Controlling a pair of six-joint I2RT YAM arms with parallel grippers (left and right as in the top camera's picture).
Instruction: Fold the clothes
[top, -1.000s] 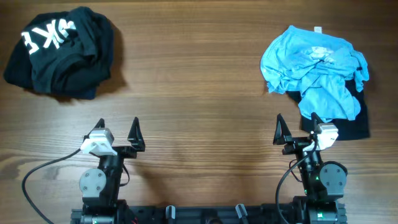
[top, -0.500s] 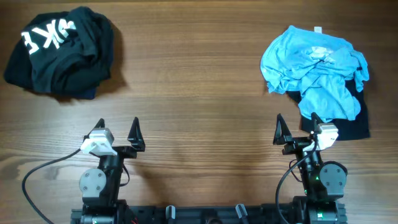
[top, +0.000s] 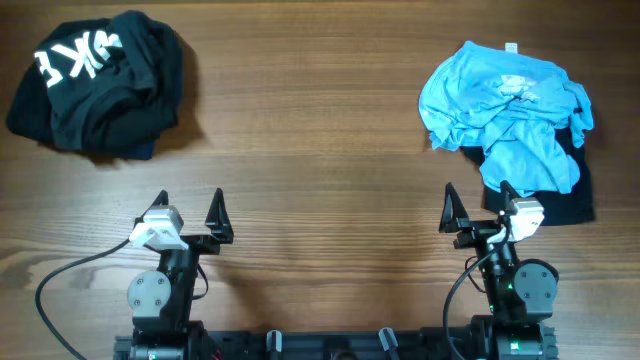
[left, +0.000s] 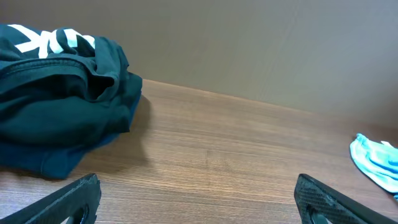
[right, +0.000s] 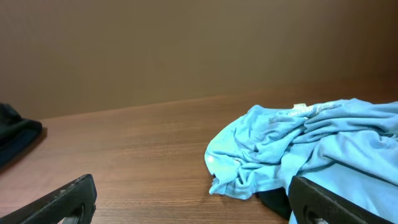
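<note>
Since no garment is folded yet, the whole task is left: a black top (top: 95, 85) lies crumpled at the far left of the table (top: 320, 170); a blue shirt (top: 505, 110) lies bunched at the far right, partly over a dark cloth (top: 572, 205). Both arms sit at the near edge; the left gripper (top: 189, 205) and right gripper (top: 477, 200) have fingers spread apart, holding nothing. Compared with the earlier frames, nothing differs; clothes and arms keep the same places.
</note>
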